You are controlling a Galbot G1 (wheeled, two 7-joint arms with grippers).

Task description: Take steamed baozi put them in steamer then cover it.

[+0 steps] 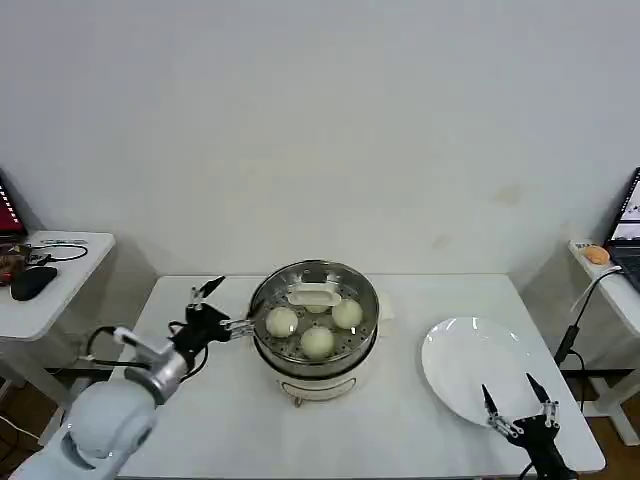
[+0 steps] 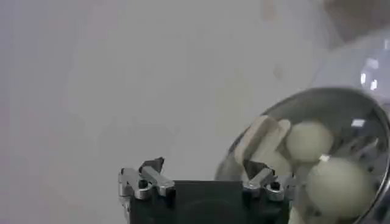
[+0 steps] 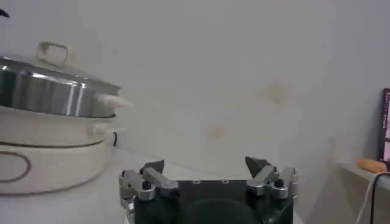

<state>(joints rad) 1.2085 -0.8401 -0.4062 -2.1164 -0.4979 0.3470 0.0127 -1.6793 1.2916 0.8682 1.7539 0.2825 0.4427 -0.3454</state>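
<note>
With the fragile, slippery glass cover (image 1: 314, 297) seated on the steamer (image 1: 315, 345), best gripped by its handle (image 1: 314, 296), both the left gripper (image 1: 212, 307) and right gripper (image 1: 518, 405) are spread empty.

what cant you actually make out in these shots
- Fourth baozi: in the head view the cover's white handle partly hides it; four baozi show in the steamer.
- Steamer's far side: left wrist view, cut off by the edge.
- Plate: near rim hidden behind the right gripper.
</note>
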